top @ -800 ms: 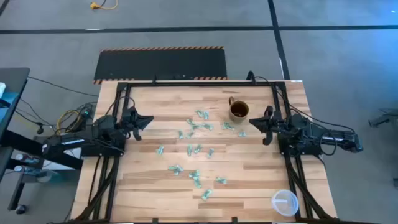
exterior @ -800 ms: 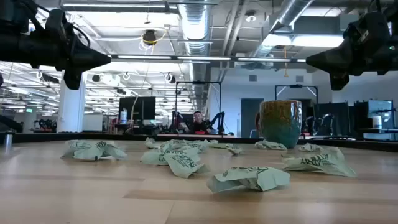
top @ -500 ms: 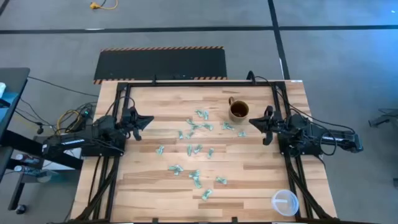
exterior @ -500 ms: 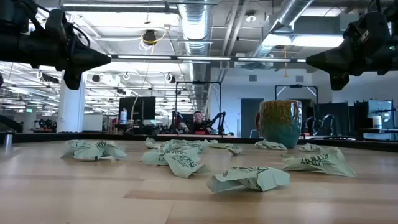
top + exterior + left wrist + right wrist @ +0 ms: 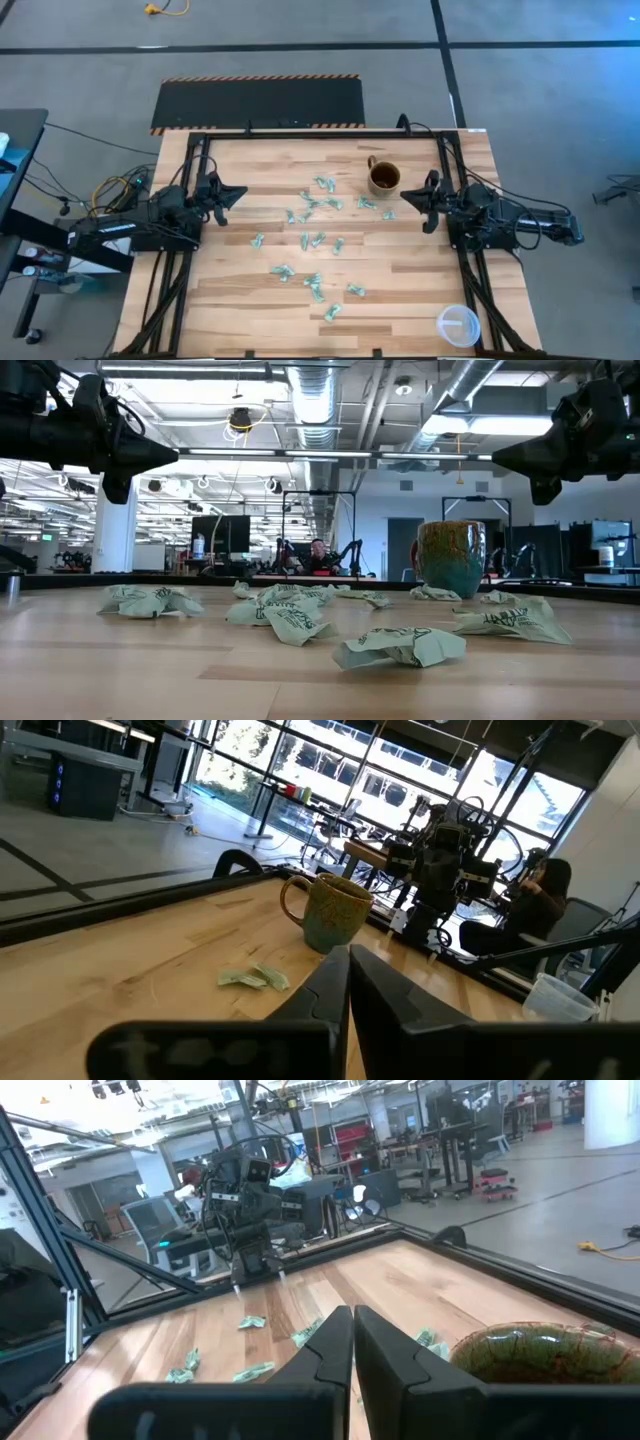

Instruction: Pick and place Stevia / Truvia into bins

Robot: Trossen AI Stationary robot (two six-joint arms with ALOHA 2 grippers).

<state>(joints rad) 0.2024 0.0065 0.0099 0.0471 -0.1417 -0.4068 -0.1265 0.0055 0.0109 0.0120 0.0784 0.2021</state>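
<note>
A butcher-block table (image 5: 420,275) is seen from overhead, with two dark arms parked at its left and right edges. The left gripper (image 5: 237,192) is held above the left side of the table, its fingers pressed together, as is confirmed in the left wrist view (image 5: 348,982). The right gripper (image 5: 408,198) is held above the right side, just near the brown mug (image 5: 384,178), and its fingers are likewise seen closed in the right wrist view (image 5: 353,1342).

The clear plastic cup (image 5: 458,325) is shown from above and in the left wrist view, standing at the near right corner, well apart from both grippers. It is not caught by the low camera, where the mug (image 5: 450,559) is seen standing upright among the litter.

The pale green Stevia sachets (image 5: 312,239) are scattered across the middle of the table; in the low view they (image 5: 400,646) are revealed as crumpled rather than flat. Nothing is held by either gripper.
</note>
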